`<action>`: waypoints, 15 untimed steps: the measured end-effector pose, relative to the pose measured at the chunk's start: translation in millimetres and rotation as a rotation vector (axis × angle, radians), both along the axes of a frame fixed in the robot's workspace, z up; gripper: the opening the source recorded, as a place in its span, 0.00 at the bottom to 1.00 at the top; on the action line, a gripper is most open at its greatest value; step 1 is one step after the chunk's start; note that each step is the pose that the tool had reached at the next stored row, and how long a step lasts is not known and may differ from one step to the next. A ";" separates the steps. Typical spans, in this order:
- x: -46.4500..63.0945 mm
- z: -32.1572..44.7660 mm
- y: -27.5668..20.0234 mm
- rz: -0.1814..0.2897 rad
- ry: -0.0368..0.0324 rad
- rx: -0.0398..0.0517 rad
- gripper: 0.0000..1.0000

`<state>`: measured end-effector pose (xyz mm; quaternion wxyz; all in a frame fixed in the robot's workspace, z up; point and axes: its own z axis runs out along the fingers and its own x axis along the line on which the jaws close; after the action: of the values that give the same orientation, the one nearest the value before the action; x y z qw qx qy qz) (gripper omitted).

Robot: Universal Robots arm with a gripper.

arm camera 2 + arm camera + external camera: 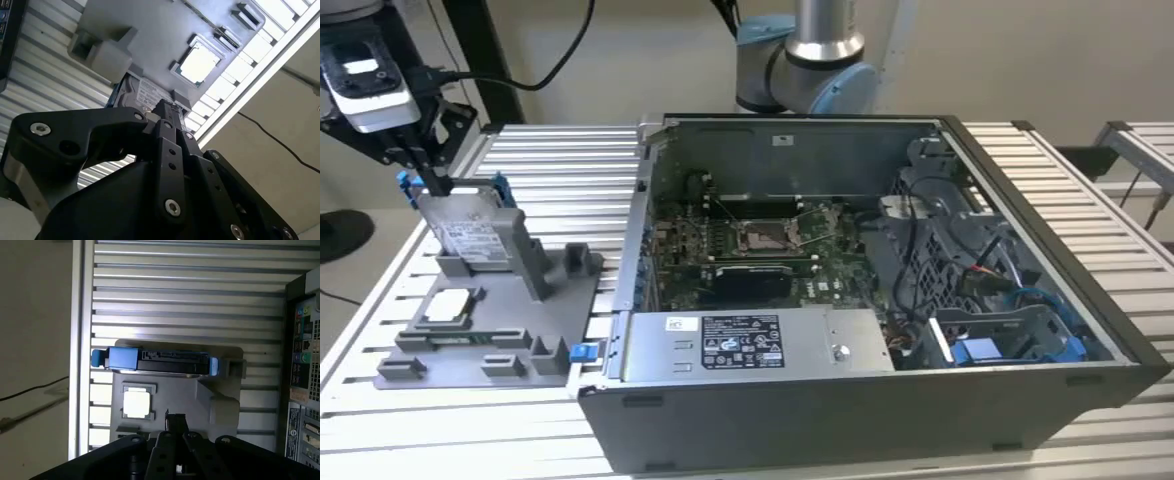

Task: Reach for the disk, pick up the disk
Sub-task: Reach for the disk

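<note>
Hand (432, 183) closed and empty, I hang close above the top edge of the disk (474, 235), which stands upright in its grey fixture (520, 335).

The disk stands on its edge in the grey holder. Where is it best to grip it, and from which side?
Likely from straight above, closing across the two broad faces of the disk near its top edge. It stands upright in the grey holder, so only its upper part is free, and blue rails cover its short ends.
</note>
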<state>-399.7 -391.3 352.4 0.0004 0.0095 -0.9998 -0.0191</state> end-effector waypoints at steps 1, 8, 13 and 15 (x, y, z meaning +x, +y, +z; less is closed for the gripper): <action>0.0 0.1 0.8 0.000 0.0002 -0.0001 0.00; -0.6 -0.9 27.6 0.000 0.0001 0.0000 0.00; -14.9 -2.3 39.5 0.000 0.0000 0.0000 0.00; -23.4 -2.5 41.3 0.000 0.0001 0.0000 0.00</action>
<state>-423.1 -350.0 349.9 0.0005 0.0095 -0.9998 -0.0191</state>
